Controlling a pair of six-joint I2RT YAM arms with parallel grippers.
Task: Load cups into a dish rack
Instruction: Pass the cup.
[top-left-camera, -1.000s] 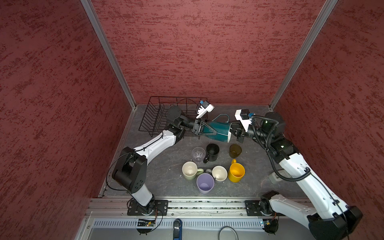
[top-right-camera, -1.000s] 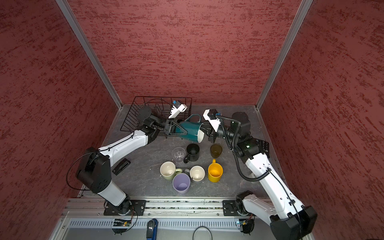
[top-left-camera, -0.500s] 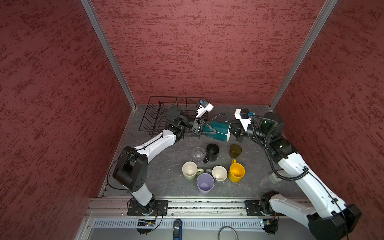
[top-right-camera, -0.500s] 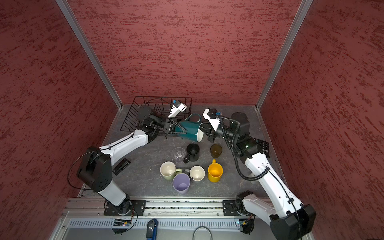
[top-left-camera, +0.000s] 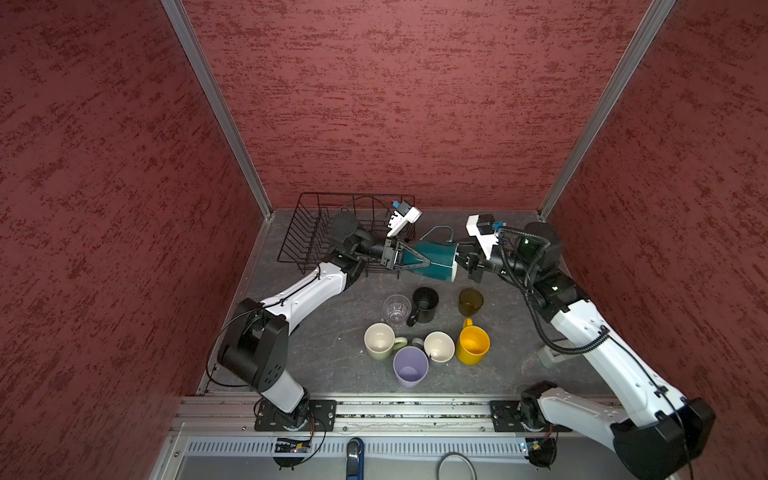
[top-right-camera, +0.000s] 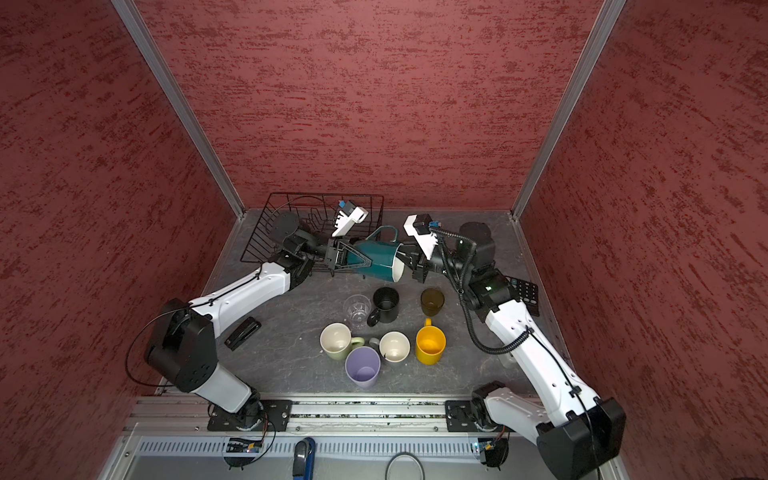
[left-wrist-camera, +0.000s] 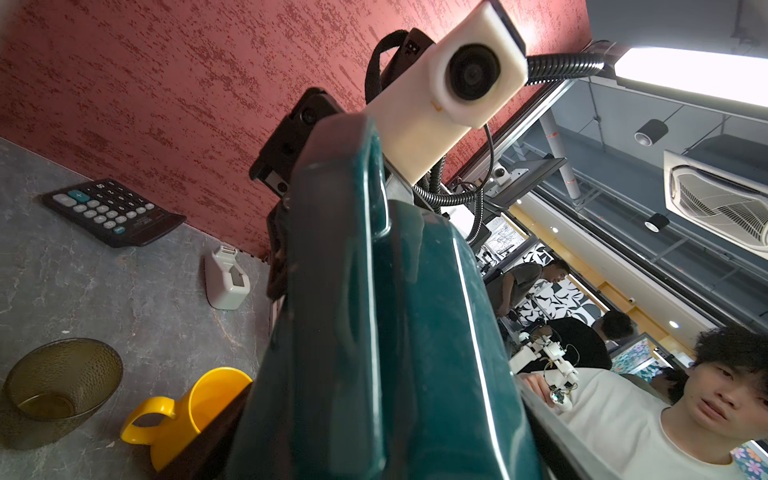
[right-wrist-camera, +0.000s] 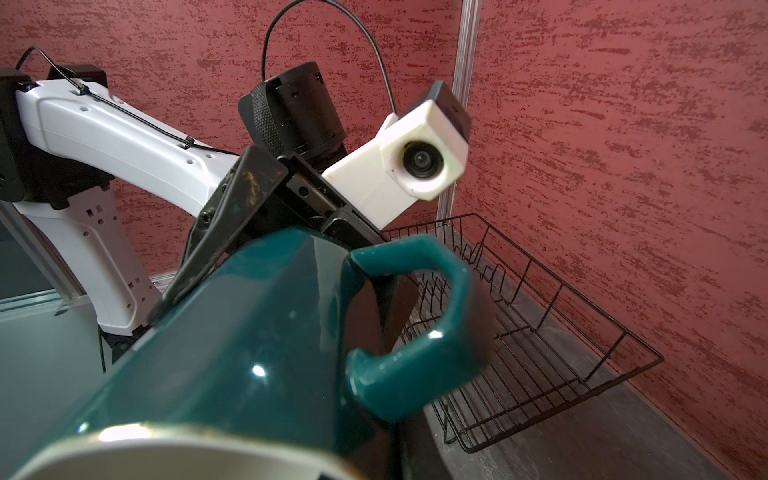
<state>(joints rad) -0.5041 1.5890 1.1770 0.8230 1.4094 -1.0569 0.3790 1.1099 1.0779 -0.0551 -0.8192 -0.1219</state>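
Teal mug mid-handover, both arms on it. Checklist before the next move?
1. Left gripper fingers flank mug body: ok.
2. Right gripper off the rim: not ok, shut on it.
3. Handle clear of both grippers: ok.
4. Rack free of cups: ok.
5. Left grip firm enough alone: cannot tell.

Evenly lit from overhead in both top views, with soft shadows on the grey stone-patterned surface (top-left-camera: 332, 361). Blown out at the white ceiling strip light (left-wrist-camera: 698, 75) in the left wrist view. Blurred on the glossy teal ceramic mug (right-wrist-camera: 249, 353) against the right claw (top-left-camera: 464, 262).
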